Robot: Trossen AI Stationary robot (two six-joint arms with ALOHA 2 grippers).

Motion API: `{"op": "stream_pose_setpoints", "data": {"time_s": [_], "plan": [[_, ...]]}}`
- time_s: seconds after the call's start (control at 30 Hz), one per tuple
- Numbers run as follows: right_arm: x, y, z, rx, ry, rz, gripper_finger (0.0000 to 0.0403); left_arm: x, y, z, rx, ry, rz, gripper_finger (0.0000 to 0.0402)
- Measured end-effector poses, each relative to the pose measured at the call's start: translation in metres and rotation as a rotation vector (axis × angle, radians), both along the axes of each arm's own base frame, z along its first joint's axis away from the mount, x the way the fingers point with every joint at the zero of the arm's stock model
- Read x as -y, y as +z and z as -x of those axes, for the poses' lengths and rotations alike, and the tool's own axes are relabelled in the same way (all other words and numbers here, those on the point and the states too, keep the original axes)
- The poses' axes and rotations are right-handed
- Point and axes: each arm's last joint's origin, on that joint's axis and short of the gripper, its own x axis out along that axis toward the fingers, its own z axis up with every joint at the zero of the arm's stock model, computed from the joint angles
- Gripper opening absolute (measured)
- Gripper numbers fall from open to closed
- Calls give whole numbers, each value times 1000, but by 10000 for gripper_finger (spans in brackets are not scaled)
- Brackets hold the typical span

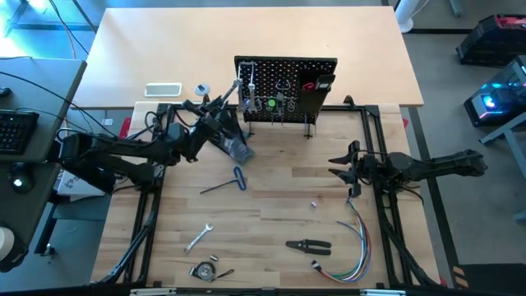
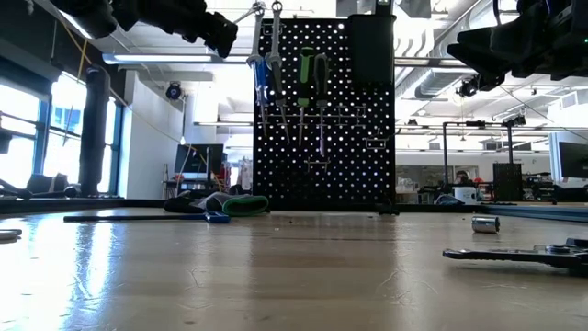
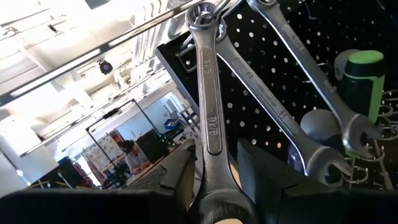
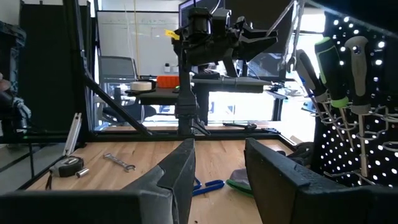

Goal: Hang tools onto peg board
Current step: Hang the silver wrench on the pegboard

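The black peg board stands upright at the table's far middle. Two silver wrenches and a green-handled tool hang on it. My left gripper is raised by the board's left edge, shut on a third silver wrench. That wrench's ring end is up beside a metal hook; whether it is on the hook I cannot tell. My right gripper waits open at mid-right, above the table, with nothing between its fingers. My left gripper pinches the wrench's flat shank between its two fingers, on the half away from the ring end. The wrench runs along the fingers and sticks out ahead of them. It is lifted clear of the table. The gripper hides its near end.
On the table lie a blue-handled hex key, a small wrench, black pliers, a bundle of coloured wires, a tape measure, a small socket and a dark glove below the left arm.
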Motion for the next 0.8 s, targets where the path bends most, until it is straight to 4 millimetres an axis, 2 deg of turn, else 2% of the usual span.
{"op": "stream_pose_setpoints", "data": {"time_s": [0.2,0.53,0.8], "plan": [[0,0,0,0,-3,0,134,-6,0,-9,-16,5,-3,105],[0,0,0,0,-1,-8,134,-16,-5,-37,-79,14,-9,110],[0,-1,0,-13,-1,-7,134,-16,-5,-40,-77,8,-7,111]]}}
